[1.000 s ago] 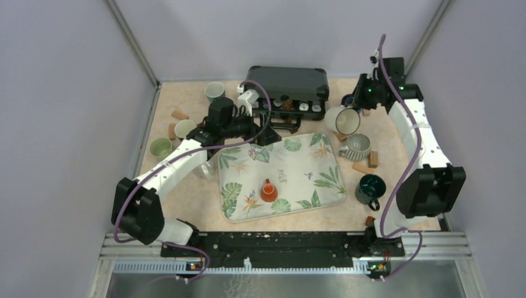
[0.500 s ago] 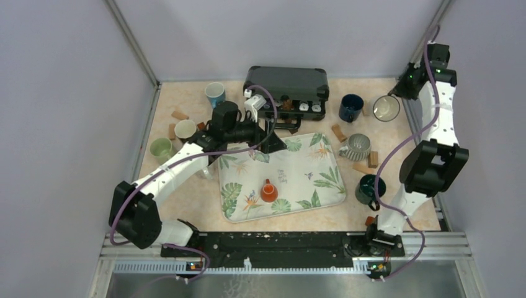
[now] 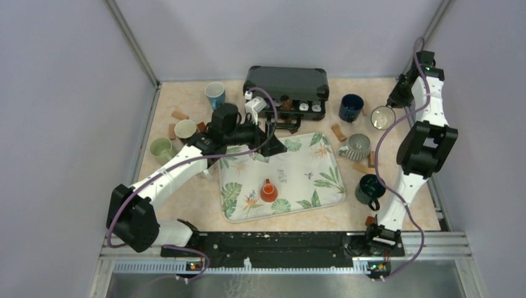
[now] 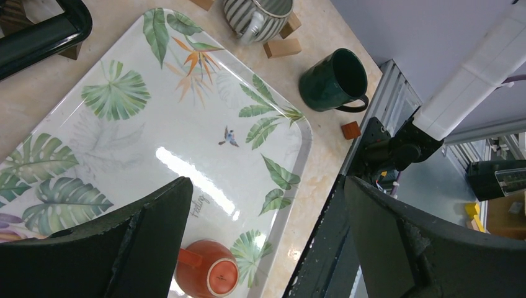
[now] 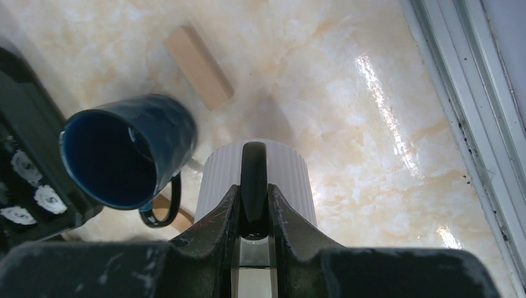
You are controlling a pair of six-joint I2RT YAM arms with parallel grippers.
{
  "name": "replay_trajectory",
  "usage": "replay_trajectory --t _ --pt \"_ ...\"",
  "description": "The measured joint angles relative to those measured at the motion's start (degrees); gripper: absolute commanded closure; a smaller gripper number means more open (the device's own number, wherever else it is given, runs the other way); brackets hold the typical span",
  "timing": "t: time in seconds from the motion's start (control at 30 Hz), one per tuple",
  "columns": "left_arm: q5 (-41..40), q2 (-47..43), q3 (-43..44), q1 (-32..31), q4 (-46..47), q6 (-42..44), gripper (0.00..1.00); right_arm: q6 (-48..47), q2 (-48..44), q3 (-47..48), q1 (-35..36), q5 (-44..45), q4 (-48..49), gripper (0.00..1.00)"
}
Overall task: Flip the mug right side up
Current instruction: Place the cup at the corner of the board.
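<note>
An orange mug point(image 3: 268, 191) stands upside down, base up, on the leaf-print tray point(image 3: 310, 180); it also shows in the left wrist view point(image 4: 208, 270). My left gripper point(image 3: 273, 146) is open and empty above the tray's far part point(image 4: 265, 181). My right gripper point(image 3: 396, 102) is shut on the black handle of a white ribbed mug point(image 3: 383, 117) at the far right, near the wall rail. In the right wrist view the gripper point(image 5: 254, 192) pinches the handle and the white mug point(image 5: 288, 180) hangs just over the table, its mouth towards the top camera.
A dark blue mug point(image 3: 351, 107) lies beside the white one point(image 5: 124, 155). A grey striped mug point(image 3: 356, 147) and a dark green mug point(image 3: 371, 188) sit right of the tray. A black case point(image 3: 286, 84) is at the back. Three cups point(image 3: 185, 129) and wooden blocks point(image 5: 198, 65) lie around.
My right arm swung the white mug from beside the black case to the far right corner and lowered it slightly. My left gripper moved a little right over the tray.
</note>
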Motion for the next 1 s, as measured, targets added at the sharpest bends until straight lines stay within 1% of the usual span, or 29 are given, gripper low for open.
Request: replay_trajectory --t 0.27,0.6,0.73,0.87,1.0 --pt "0.0 0.0 -0.1 0.0 0.0 0.0 0.01 -1.7 2.4 0.0 -0.5 1.5 -2.3 1.00" --pt "-0.1 0.0 -0.1 -0.1 -0.1 0.0 0.01 -2.7 3.2 -0.1 -0.6 1.7 -2.9 1.00" --pt "-0.2 0.0 -0.1 -0.1 -0.1 0.0 0.01 -2.7 4.9 -0.1 -0.6 1.7 -2.6 1.00" --pt "-0.5 0.0 -0.1 -0.1 -0.2 0.0 0.01 -2.6 5.9 -0.1 -0.6 1.5 -1.4 0.94" --pt "-0.9 0.0 -0.1 -0.1 -0.4 0.0 0.01 -2.6 5.9 -0.1 -0.6 1.5 -1.4 0.84"
